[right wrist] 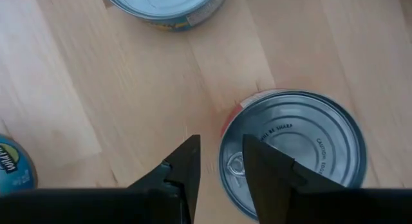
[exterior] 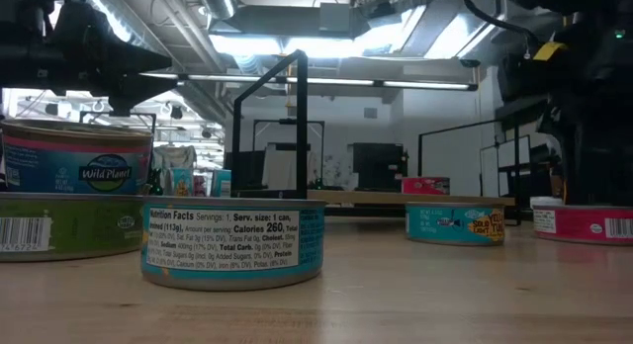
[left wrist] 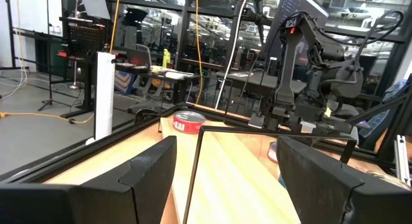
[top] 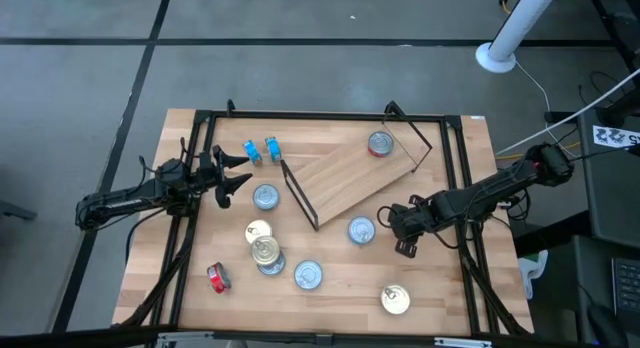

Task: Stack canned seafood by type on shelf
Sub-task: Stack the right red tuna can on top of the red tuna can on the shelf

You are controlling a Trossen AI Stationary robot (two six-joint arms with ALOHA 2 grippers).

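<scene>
The right gripper [top: 404, 238] hangs low over the tabletop with its two dark fingers [right wrist: 182, 176] drawn near together and nothing between them. In its wrist view one finger sits over the rim of a round flat tin with a shiny silver lid and a red side [right wrist: 293, 153], the other just outside it, so the claw seems poised at the tin's edge rather than around it; to take the tin it would probably have to spread first. Which tin of the overhead picture this is, I cannot tell.

The left gripper [top: 232, 174] waits near the table's left edge, fingers [left wrist: 138, 176] spread and empty, looking across the shelf.

The shelf, a light-wood board with thin black wire end frames [top: 350, 173], lies at an angle mid-table and carries only one silver-lidded tin with a red side [top: 380, 143] at its far end. The other tins lie scattered on the tabletop [top: 450, 298] below it, one pair stacked [top: 266, 253], so the sorting is barely begun.
</scene>
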